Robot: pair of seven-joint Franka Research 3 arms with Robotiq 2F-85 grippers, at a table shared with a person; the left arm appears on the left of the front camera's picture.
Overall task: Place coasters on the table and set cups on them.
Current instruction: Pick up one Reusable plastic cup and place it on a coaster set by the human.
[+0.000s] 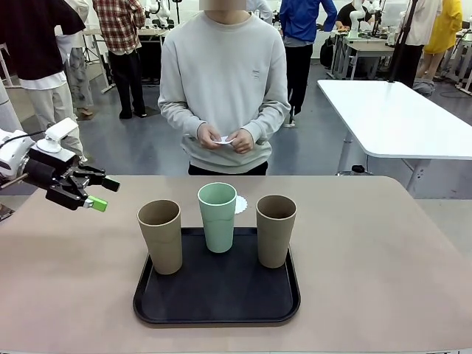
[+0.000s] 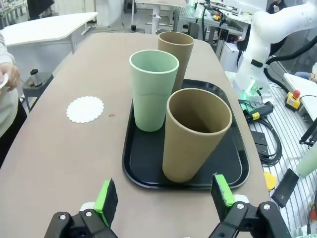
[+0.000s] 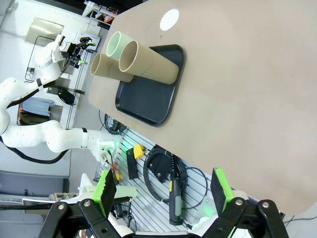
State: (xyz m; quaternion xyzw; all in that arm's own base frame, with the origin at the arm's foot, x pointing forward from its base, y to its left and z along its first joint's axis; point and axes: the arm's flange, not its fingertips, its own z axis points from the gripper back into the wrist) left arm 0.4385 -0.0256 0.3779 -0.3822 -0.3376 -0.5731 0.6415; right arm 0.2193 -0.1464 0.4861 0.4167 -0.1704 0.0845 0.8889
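Left pincer hovers over the left of the beige-tan desk, jaws apart. Right pincer, also spread, is well back from the black plastic tray. On the tray stand the left brown-tan tapered tumbler, pale mint-green tumbler and right brown-tan tumbler. One white lacy paper doily lies just beyond. Danger, I'd say: grabbing one tall tumbler clips its neighbour and topples it, or the set-down drags the flimsy doily.

Grey floor, white table at right — perhaps workbenches beyond.
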